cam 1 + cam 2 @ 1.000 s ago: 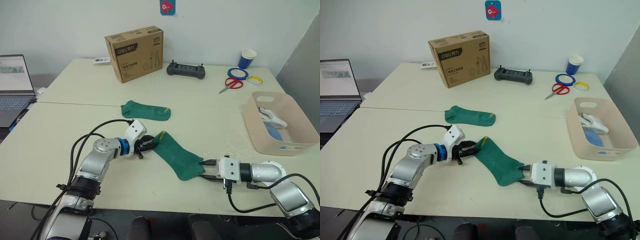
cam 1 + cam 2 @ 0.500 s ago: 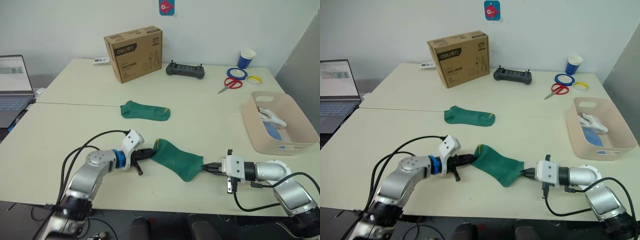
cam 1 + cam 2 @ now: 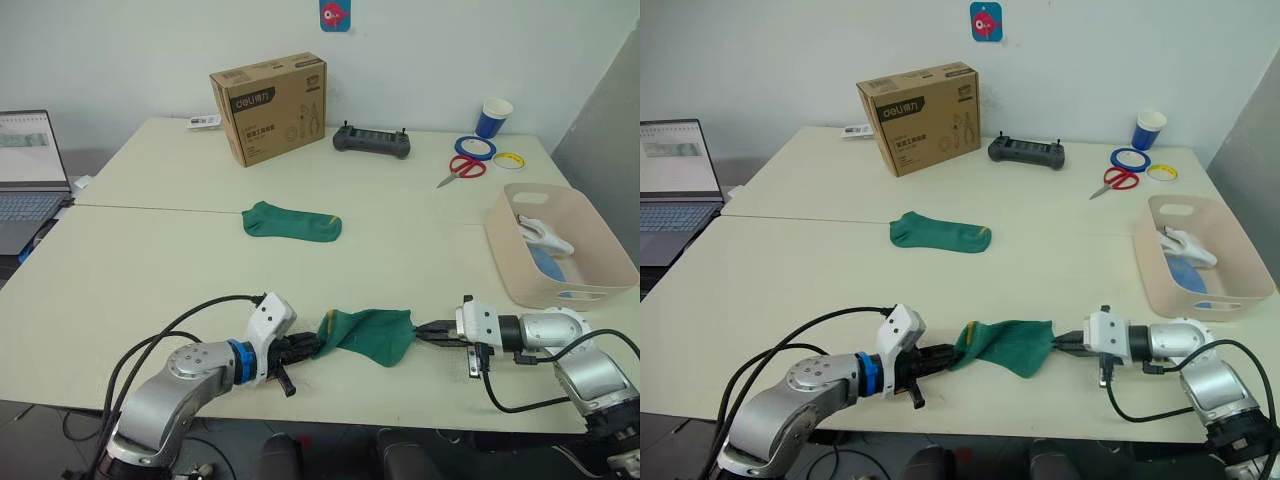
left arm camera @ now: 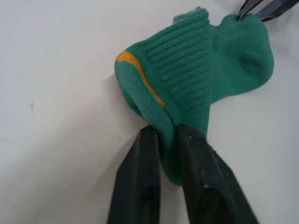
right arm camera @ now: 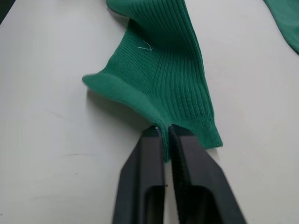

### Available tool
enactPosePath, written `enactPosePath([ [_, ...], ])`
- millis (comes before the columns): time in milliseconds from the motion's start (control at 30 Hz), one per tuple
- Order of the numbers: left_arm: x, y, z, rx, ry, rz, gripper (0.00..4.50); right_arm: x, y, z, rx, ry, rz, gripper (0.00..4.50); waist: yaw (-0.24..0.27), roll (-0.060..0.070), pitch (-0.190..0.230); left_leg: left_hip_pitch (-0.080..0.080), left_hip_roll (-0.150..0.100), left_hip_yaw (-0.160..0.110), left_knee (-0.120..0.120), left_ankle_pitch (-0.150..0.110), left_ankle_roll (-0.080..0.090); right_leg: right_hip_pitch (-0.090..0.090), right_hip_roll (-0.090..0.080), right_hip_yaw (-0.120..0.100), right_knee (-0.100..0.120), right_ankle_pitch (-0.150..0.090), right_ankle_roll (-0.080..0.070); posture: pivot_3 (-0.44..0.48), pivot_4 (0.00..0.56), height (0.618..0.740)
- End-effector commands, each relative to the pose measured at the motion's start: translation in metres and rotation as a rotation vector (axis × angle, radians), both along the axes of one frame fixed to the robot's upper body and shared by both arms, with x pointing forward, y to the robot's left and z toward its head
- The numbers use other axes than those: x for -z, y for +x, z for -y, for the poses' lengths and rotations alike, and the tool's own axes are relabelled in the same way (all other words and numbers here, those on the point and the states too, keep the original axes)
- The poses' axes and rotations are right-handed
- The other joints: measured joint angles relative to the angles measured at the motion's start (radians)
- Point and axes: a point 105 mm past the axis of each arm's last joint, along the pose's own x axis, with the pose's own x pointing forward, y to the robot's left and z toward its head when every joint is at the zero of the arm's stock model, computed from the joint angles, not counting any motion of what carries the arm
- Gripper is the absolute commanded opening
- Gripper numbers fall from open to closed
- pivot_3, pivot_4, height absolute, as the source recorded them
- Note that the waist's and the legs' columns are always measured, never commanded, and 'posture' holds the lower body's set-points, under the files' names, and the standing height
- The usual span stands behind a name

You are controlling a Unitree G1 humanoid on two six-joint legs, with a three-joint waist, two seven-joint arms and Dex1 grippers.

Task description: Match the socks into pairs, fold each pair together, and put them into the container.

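In the left eye view, a dark green sock [image 3: 368, 333] lies bunched on the table [image 3: 150, 260] near its front edge, stretched between the two arms and well short of the second green sock [image 3: 291, 221], which lies flat farther back toward the cardboard box [image 3: 268, 106]. The left tool [image 3: 305, 348] pinches one end of the bunched sock and the right tool [image 3: 432, 332] pinches the other, both with fingers closed on the cloth. The container [image 3: 560, 245] stands on the table to the right of the bunched sock, holding a white sock [image 3: 541, 233] and a light blue one [image 3: 548, 262]. In the left wrist view, the left tool's two fingers [image 4: 140, 186] are squeezed tight on the toe end with its yellow stripe, and the other tool's tips touch the sock's far end. In the right wrist view, the right tool's fingers [image 5: 142, 184] are clamped together on a fold of the sock's edge, the cloth lifting slightly off the table.
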Motion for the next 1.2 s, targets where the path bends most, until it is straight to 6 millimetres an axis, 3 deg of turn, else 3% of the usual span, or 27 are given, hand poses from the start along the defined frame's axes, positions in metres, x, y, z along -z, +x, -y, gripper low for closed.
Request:
enactPosePath([
  [33, -0.013, 0.012, -0.012, -0.063, 0.004, 0.078, 1.91, -0.013, 0.002, 0.007, 0.018, 0.022, 0.03, 1.73, 0.0, 0.0, 0.0, 0.0, 0.0, 0.0, 0.0, 0.0, 0.0, 0.0, 0.0, 0.0, 0.0, 0.0, 0.0, 0.0, 0.15, 0.74],
  [167, -0.022, 0.015, -0.026, -0.082, -0.012, 0.094, 3.19, -0.019, 0.007, 0.022, 0.147, 0.089, -0.008, 3.18, 0.001, 0.0, 0.0, 0.0, 0.0, 0.0, 0.0, 0.0, 0.0, 0.0, 0.0, 0.0, 0.0, 0.0, 0.0, 0.0, 0.15, 0.74],
  [267, -0.027, 0.014, -0.036, -0.082, -0.026, 0.087, 4.15, -0.024, 0.006, 0.03, 0.287, 0.219, -0.144, 4.26, 0.001, 0.0, 0.0, 0.0, 0.0, 0.0, 0.0, 0.0, 0.0, 0.0, 0.0, 0.0, 0.0, 0.0, -0.001, 0.0, 0.15, 0.74],
  [300, -0.028, 0.015, -0.042, -0.089, -0.02, 0.088, 4.47, -0.025, 0.004, 0.031, 0.328, 0.261, -0.2, 4.31, 0.001, 0.0, 0.0, 0.0, 0.0, 0.0, 0.0, 0.0, 0.0, 0.0, 0.0, 0.0, 0.0, 0.0, -0.001, 0.0, 0.15, 0.74],
  [400, -0.03, 0.021, -0.063, -0.137, 0.003, 0.106, 4.47, -0.02, 0.0, 0.035, 0.474, 0.333, -0.332, 4.31, -0.001, 0.0, 0.0, 0.0, 0.0, 0.0, 0.0, 0.0, 0.0, 0.0, 0.0, 0.0, 0.0, 0.0, 0.0, 0.0, 0.15, 0.74],
  [467, -0.028, 0.023, -0.064, -0.112, 0.017, 0.114, 4.47, -0.015, -0.005, 0.033, 0.566, 0.376, -0.42, 4.31, -0.001, 0.0, 0.0, 0.0, 0.0, 0.0, 0.0, 0.0, 0.0, 0.0, 0.0, 0.0, 0.0, 0.0, 0.0, 0.0, 0.15, 0.74],
  [700, -0.014, 0.027, -0.042, -0.039, 0.026, 0.132, 4.47, -0.006, -0.015, 0.024, 0.767, 0.449, -0.536, 4.31, 0.0, 0.0, 0.0, -0.001, 0.0, 0.001, -0.001, 0.0, 0.0, -0.001, -0.001, 0.001, -0.001, 0.0, 0.0, 0.0, 0.15, 0.74],
  [800, -0.017, 0.032, -0.025, -0.025, -0.023, 0.138, 4.47, 0.002, -0.025, 0.022, 0.787, 0.436, -0.574, 4.31, 0.003, -0.001, 0.0, -0.001, 0.0, 0.001, -0.001, 0.0, 0.0, -0.001, -0.001, 0.0, -0.001, 0.0, 0.0, 0.0, 0.15, 0.74],
  [1000, -0.013, 0.034, -0.013, 0.013, 0.005, 0.141, 4.47, 0.005, -0.031, 0.005, 0.743, 0.442, -0.627, 4.31, -0.005, 0.0, -0.001, -0.001, 0.0, 0.0, -0.001, 0.0, 0.0, -0.001, 0.0, 0.001, -0.001, 0.0, 0.0, 0.0, 0.15, 0.74],
  [1100, -0.007, 0.032, -0.01, 0.039, 0.031, 0.128, 3.9, 0.006, -0.027, -0.009, 0.729, 0.475, -0.656, 4.31, -0.013, 0.0, -0.001, 0.0, 0.0, -0.001, -0.001, 0.0, 0.0, -0.001, 0.001, 0.0, 0.0, 0.0, 0.0, 0.0, 0.15, 0.74],
  [1200, -0.006, 0.033, -0.012, 0.023, 0.035, 0.125, 2.96, 0.003, -0.024, -0.016, 0.735, 0.509, -0.685, 3.68, -0.016, -0.001, -0.001, -0.001, 0.0, -0.001, -0.001, 0.0, 0.0, -0.001, 0.001, 0.0, 0.0, 0.0, 0.0, 0.0, 0.15, 0.74],
])
